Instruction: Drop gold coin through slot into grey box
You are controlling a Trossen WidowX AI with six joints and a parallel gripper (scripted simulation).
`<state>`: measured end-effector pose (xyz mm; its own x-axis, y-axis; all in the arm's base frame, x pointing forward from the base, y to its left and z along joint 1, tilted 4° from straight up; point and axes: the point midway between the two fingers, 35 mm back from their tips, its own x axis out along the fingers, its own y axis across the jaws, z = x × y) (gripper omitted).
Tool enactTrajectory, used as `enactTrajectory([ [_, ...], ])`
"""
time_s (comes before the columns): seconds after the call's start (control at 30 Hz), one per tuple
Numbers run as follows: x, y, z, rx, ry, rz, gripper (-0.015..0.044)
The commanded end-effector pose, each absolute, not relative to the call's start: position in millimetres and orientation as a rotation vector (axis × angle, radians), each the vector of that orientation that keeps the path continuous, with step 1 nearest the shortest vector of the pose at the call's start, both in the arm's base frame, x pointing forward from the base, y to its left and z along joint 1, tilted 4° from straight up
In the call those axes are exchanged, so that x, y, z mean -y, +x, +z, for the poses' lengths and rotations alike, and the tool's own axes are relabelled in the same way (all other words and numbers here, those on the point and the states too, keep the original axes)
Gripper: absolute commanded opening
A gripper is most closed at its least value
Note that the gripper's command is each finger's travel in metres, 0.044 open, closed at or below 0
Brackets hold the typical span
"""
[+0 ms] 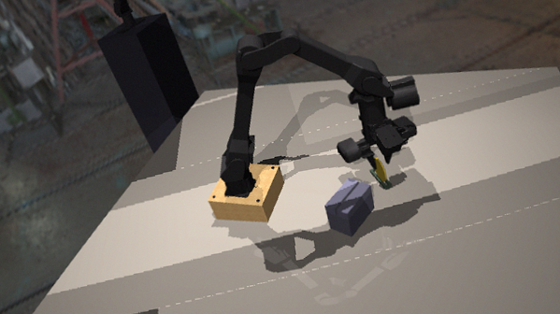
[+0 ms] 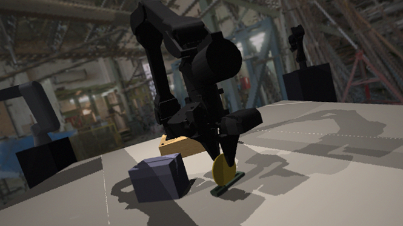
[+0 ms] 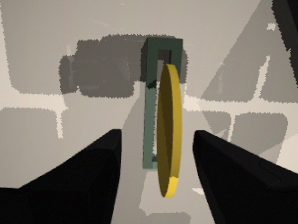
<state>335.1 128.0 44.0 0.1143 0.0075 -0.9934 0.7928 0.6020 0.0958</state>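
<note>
Gripper straddling the coin, not clamped yet.

I see the black parallel-jaw gripper (image 2: 222,158) pointing down over the thin gold disc-shaped coin (image 2: 224,173), fingers partly apart, one either side of the coin's top edge, holding nothing. On wrist view the coin (image 3: 168,129) sits edge-on between the two dark fingers with visible gaps on both sides. Coin stands upright in its shallow dark-green holder (image 2: 228,183) on the pale table top (image 2: 337,198). Closed grey box with the narrow lid slot (image 2: 158,177) stands just beside the holder, apart from it, on the side toward the arm's tan wooden base block (image 1: 248,197).
</note>
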Motion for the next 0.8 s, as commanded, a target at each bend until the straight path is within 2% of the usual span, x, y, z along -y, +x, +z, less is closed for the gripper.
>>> enactTrajectory([
  [0.0,-126,334,33,-1.354,0.746,-0.675,0.0161],
  [0.57,-126,335,11,-1.354,0.746,-0.675,0.0161],
  [0.77,-126,335,11,-1.354,0.746,-0.675,0.0003],
])
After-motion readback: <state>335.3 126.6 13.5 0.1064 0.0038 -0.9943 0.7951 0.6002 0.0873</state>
